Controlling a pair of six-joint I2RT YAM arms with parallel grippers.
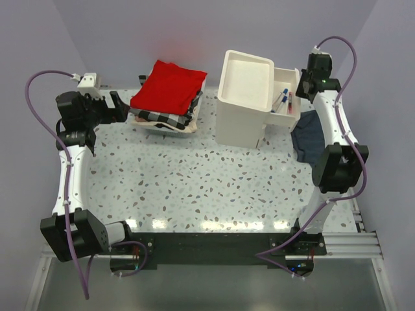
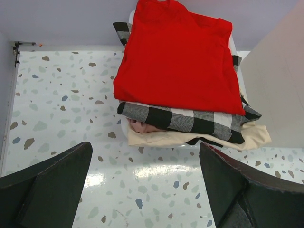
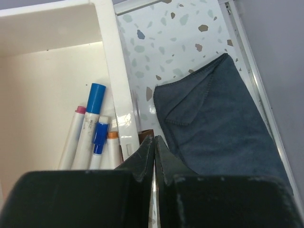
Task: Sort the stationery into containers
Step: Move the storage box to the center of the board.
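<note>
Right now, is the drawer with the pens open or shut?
Open. The drawer sticks out from the white box, pens showing inside.

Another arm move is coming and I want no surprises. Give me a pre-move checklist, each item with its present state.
1. Ok: the pens lie inside the drawer, against its side wall.
2. Ok: the right gripper is empty, jaws shut with nothing between them.
3. Ok: the left gripper is open and holds nothing, facing the cloth stack.
4. Not ok: the drawer is not closed; it stands pulled out.
5. Cannot tell: the dark blue cloth lies right beside the drawer; whether they touch is hidden.
</note>
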